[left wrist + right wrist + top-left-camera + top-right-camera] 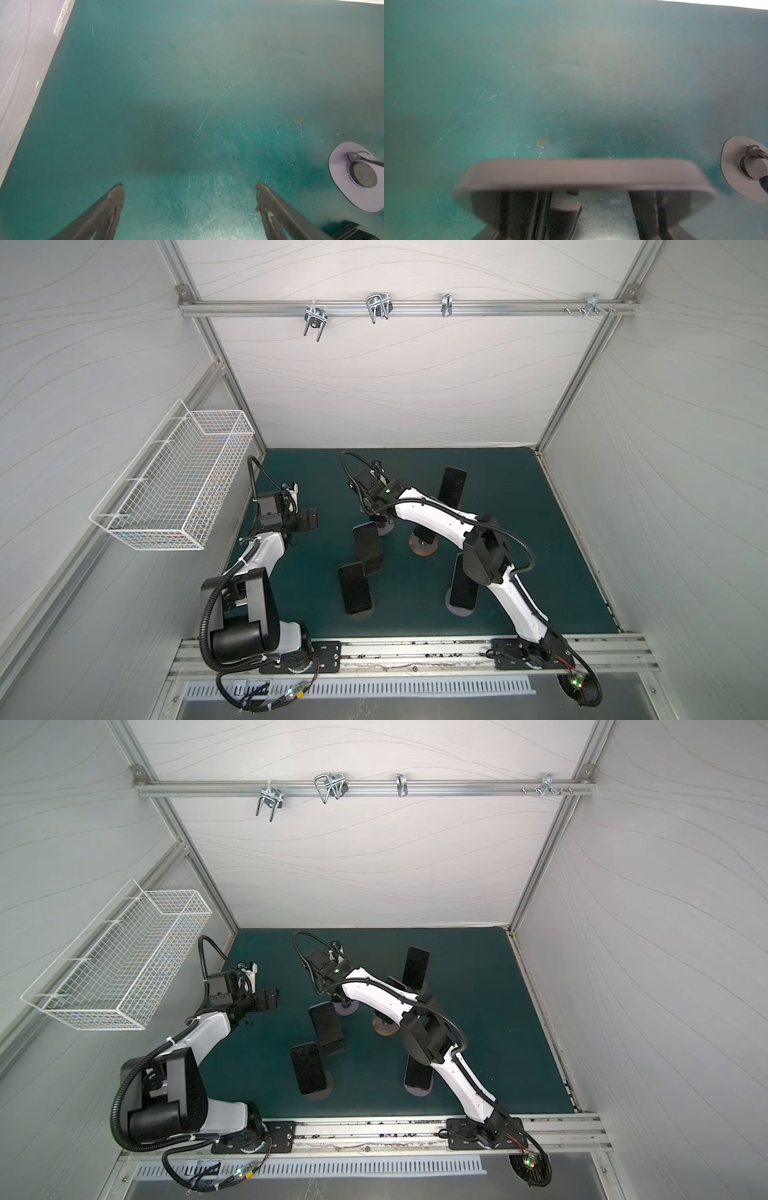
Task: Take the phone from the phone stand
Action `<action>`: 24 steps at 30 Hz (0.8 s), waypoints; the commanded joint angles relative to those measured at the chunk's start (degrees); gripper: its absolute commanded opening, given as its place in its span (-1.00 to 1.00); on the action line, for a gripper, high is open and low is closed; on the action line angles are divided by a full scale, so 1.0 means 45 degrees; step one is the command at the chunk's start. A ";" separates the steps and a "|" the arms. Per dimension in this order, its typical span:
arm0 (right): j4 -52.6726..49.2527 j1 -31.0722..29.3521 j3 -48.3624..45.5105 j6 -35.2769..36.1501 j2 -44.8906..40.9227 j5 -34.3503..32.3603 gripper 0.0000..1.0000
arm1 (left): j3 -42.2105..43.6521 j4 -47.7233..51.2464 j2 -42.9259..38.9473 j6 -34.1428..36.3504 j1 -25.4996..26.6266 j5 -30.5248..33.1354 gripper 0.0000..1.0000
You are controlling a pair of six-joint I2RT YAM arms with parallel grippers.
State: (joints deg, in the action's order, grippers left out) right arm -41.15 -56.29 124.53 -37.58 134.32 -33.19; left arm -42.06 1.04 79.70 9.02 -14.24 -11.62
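Several dark phones stand on stands on the green mat point(519, 531). My right gripper point(376, 516) reaches across the middle and hangs over the top end of one phone point(365, 541) that leans on a light purple-grey phone stand point(374, 566). In the right wrist view that phone's grey top edge point(583, 176) lies blurred across the frame and covers the fingertips. Two dark fingers point(525, 214) show below it, set apart. Whether they grip the phone does not show. My left gripper point(189, 185) hangs open over bare mat, left of the phones point(309, 519).
Other phones stand at the back point(452, 489), front left point(355, 589) and front right point(463, 585). A round grey base point(384, 527) and a rusty brown base point(423, 547) sit under my right forearm. A white wire basket point(178, 489) hangs on the left wall.
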 commanded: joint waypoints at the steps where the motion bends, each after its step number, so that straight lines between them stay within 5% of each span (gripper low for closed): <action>1: 0.0236 -0.0243 -0.0055 0.0040 -0.1069 -0.0320 0.34 | -0.0279 -0.0270 -0.0055 0.0243 -0.0058 -0.0170 1.00; 15: 0.0327 -0.0302 -0.0232 0.0780 -0.2743 0.0045 0.28 | -0.0329 -0.0237 -0.0036 0.0262 -0.0058 -0.0210 1.00; 24: -0.0503 0.0545 -0.0212 0.1854 -0.4182 0.1747 0.28 | -0.0399 -0.0176 0.0062 0.0280 -0.0056 -0.0236 1.00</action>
State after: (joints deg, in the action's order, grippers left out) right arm -41.93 -55.79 123.24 -30.96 120.09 -28.42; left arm -42.06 1.04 79.72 9.04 -14.24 -11.64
